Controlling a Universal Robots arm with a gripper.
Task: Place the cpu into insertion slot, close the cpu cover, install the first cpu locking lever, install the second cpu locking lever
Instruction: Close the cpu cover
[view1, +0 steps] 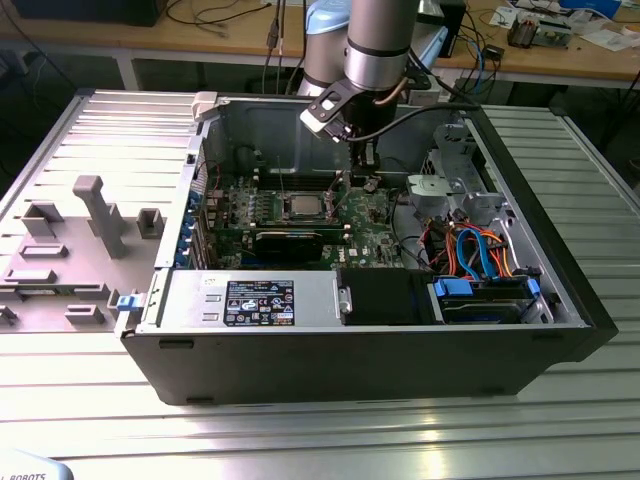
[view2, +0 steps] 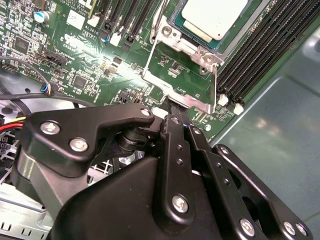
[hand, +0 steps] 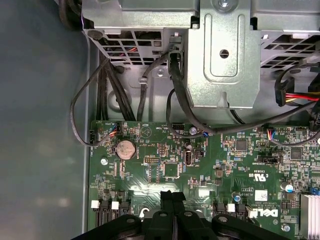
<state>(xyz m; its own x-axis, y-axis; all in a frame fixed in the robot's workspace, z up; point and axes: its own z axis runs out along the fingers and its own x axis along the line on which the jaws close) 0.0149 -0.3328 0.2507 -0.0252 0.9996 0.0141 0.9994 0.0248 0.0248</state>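
The gripper (view2: 172, 117), fingers pressed together with nothing visible between them, has its tips at the nearest bar of the cpu cover (view2: 184, 100). The cover stands open, not yet over the chip. A square, centred push there looks best for swinging it down. Just beyond the cover, the cpu (view2: 212, 17) lies in the insertion slot (view2: 170, 37). Memory slots (view2: 260, 55) crowd one flank, with the case wall (view2: 280, 120) further out.

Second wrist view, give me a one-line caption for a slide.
Shut gripper tip at the edge of the open cpu cover, the cpu seated just beyond on the green motherboard.
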